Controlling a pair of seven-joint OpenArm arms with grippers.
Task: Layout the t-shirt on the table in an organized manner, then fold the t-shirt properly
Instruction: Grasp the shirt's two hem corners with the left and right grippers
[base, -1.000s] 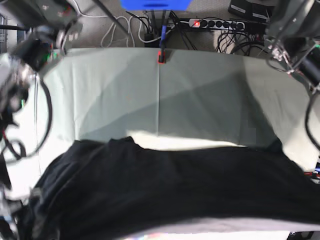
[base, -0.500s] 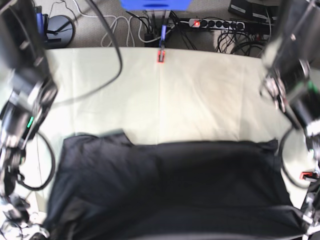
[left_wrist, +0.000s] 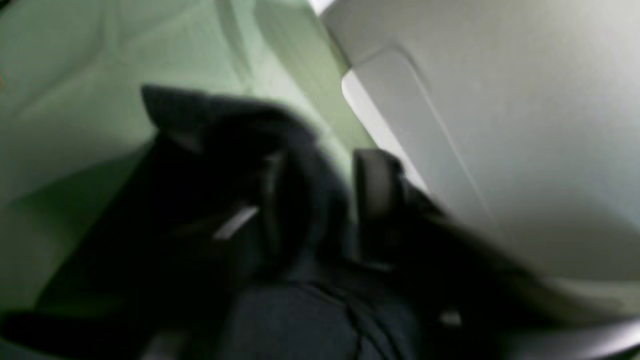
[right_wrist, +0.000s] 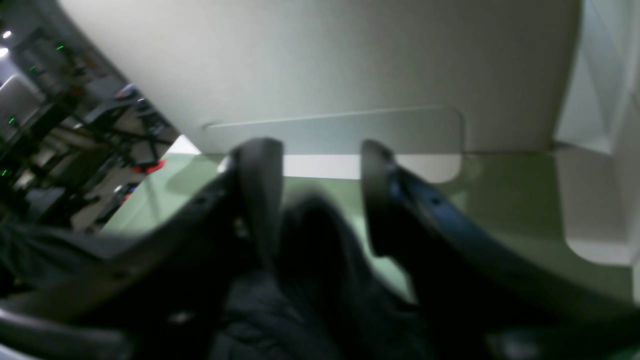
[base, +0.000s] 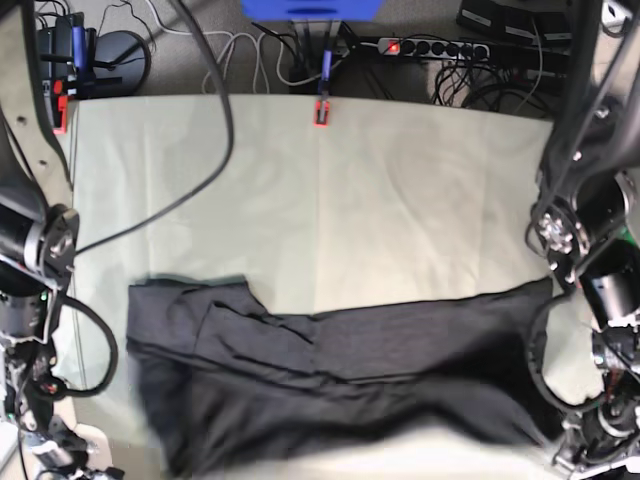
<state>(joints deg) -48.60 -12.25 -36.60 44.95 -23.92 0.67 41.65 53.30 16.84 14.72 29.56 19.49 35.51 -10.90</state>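
- t-shirt (base: 330, 385): dark, lying along the near half of the worktop (base: 400, 210), spread wide from one side to the other, plain side up, no print visible in the base view.
- Shirt has a folded flap/sleeve area toward the base view's left; near edge looks blurred; fabric wrinkled, not flat.
- Worktop covered in pale grey-green cloth, a crease line running down from the red clamp (base: 321, 112) at the far edge; the far half carries nothing but the cloth.
- Right pincer (right_wrist: 320, 200): fingers (right_wrist: 260, 190) spread apart, a bump of dark shirt fabric (right_wrist: 310, 240) sits in the gap; fabric looks loose, not pinched.
- Left pincer (left_wrist: 320, 200): view heavily blurred; fingers (left_wrist: 377, 190) appear parted, with dark shirt cloth (left_wrist: 210, 165) bunched at and in front of them; cannot tell if any cloth is pinched.
- Both arms low at the shirt's two ends in the base view, the pincers themselves not clearly seen there.
- Power strip (base: 425, 47) and cables (base: 240, 55) on the floor beyond the far edge.
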